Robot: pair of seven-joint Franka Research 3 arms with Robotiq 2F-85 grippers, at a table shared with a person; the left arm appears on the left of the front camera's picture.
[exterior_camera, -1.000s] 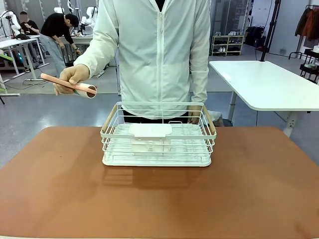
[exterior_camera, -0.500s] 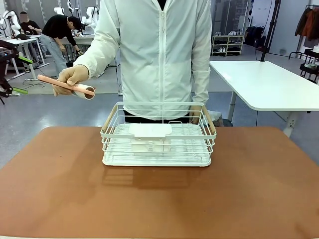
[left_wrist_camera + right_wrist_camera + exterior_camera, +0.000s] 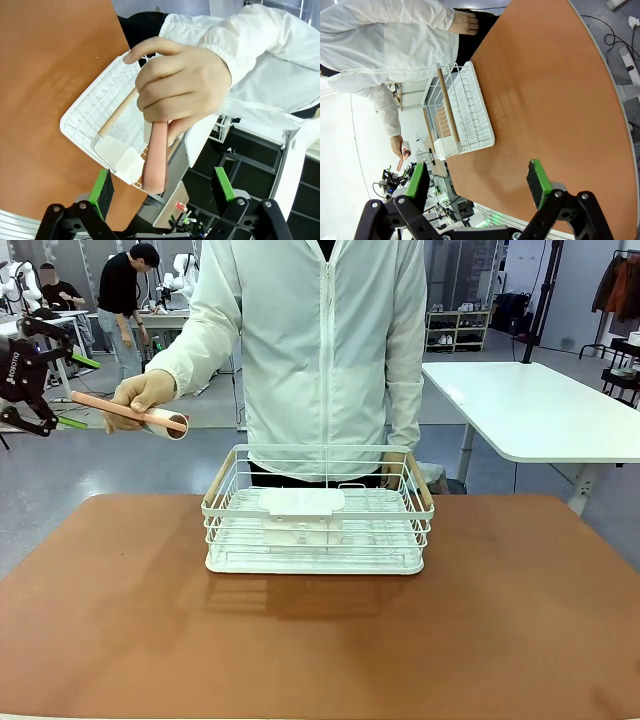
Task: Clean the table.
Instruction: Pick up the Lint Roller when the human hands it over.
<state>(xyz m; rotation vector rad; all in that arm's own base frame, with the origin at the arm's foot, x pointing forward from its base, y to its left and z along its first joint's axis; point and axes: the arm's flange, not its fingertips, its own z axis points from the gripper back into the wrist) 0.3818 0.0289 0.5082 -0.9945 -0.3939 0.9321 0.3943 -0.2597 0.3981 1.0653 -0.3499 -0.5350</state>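
Note:
The reddish-brown table (image 3: 150,640) carries a white wire basket (image 3: 318,515) at its far middle. Standing behind it, a person in a white jacket holds a pink-handled lint roller (image 3: 130,412) out to the left, above the table's far left corner. My left gripper (image 3: 78,392) is open at the handle's free end. In the left wrist view the pink handle (image 3: 155,160) reaches down between the green pads (image 3: 102,187) without touching them, with the person's hand (image 3: 182,85) on its upper part. My right gripper (image 3: 477,182) hangs open, high over the table (image 3: 555,100), and holds nothing.
A white plastic holder (image 3: 301,503) sits on the basket's near rim. The person's other hand rests at the basket's far right corner (image 3: 390,475). A white-topped table (image 3: 540,410) stands at the back right. Other people work at benches far back left.
My left gripper has come in from the left edge and now stands at the end of the roller's handle. The person's hand with the roller has barely moved.

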